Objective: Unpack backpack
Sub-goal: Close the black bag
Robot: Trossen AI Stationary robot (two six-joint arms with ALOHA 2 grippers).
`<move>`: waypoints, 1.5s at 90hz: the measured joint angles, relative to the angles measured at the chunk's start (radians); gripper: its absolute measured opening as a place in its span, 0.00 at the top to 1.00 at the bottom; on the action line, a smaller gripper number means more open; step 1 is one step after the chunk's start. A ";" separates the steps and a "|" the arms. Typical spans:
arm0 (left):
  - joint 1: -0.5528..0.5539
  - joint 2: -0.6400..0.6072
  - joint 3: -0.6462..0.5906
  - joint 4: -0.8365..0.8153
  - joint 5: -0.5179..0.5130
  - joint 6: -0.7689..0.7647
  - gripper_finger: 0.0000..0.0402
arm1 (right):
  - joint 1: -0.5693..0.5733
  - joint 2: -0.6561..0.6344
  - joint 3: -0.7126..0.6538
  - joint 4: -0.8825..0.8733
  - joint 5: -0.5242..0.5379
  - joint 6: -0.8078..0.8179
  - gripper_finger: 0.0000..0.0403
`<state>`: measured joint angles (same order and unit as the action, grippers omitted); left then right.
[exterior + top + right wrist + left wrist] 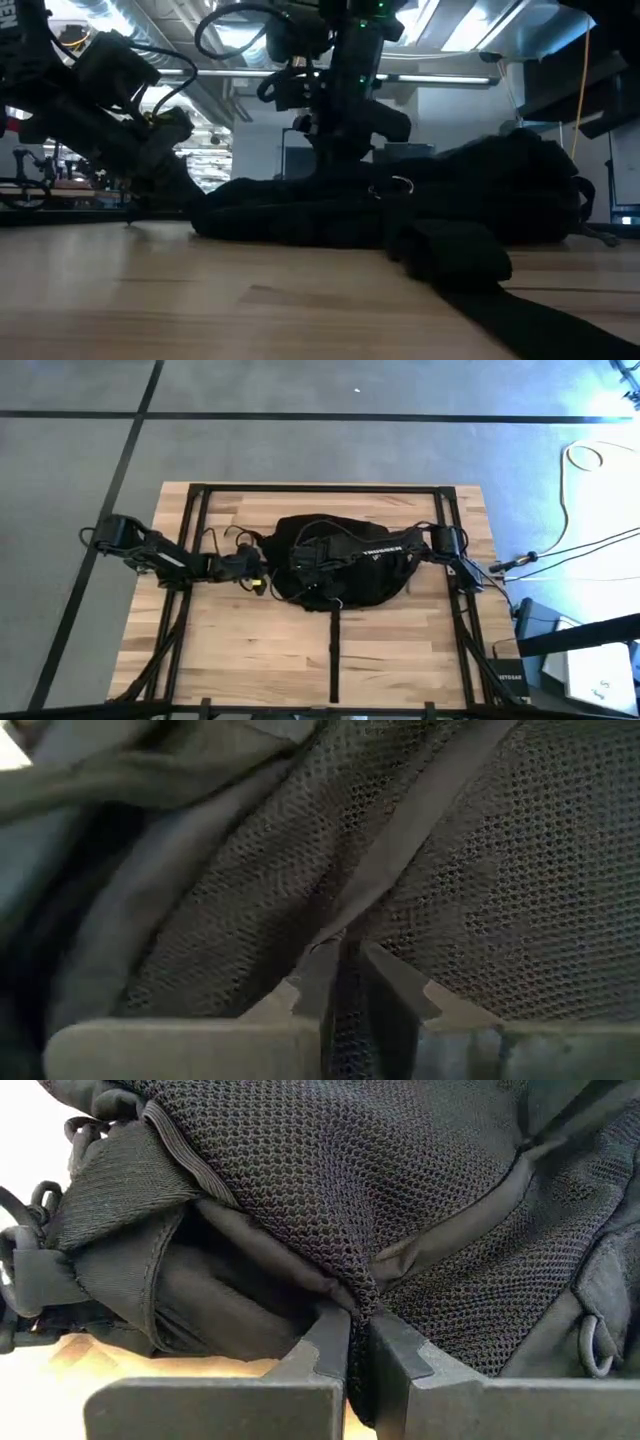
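Observation:
The black backpack [380, 575] lies flat in the middle of the wooden table, mesh back panel up, and one long strap [334, 650] trails toward the near edge. My left gripper [262, 572] is at the backpack's left end, shut on its mesh [420, 1230]. My right arm reaches in from the right, over the backpack. Its gripper [305, 555] is shut on the mesh [480, 870] near the pack's left-middle. In the low view the backpack [480, 190] is a low dark heap. My left gripper pinches a raised fold of the mesh panel [362, 1302] between its two fingers, at the backpack's left end, coming from the table's left. The backpack rests on the table. The mesh runs up from the fingertips in drawn creases. My right gripper pinches a fold of mesh beside a flat fabric band [342, 942] between its two fingers, coming from above and from the right. The fingers [315, 982] hide how many layers they hold. The backpack lies on the table under them.
Black frame rails [196, 540] run along the table's left, right and far sides. Bare wood [240, 650] lies between the backpack and the near edge. Cables and a box [590, 670] sit on the floor off the table's right side.

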<state>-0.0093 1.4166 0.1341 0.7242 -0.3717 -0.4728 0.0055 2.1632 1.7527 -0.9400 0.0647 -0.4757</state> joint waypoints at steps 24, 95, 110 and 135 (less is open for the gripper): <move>0.000 0.000 0.000 0.000 0.001 0.001 1.00 | 0.001 0.002 0.000 0.001 -0.031 0.101 0.73; 0.000 0.000 0.000 -0.002 0.000 0.001 1.00 | 0.028 0.004 0.000 -0.003 0.071 0.289 0.98; 0.000 0.000 0.000 -0.003 0.000 0.000 1.00 | 0.029 0.024 0.000 0.008 0.085 0.347 0.90; 0.000 0.000 0.000 -0.003 0.000 0.001 1.00 | 0.046 0.033 0.000 0.023 0.120 0.388 0.71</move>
<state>-0.0090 1.4162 0.1337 0.7212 -0.3714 -0.4721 0.0515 2.1963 1.7531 -0.9169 0.1847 -0.0873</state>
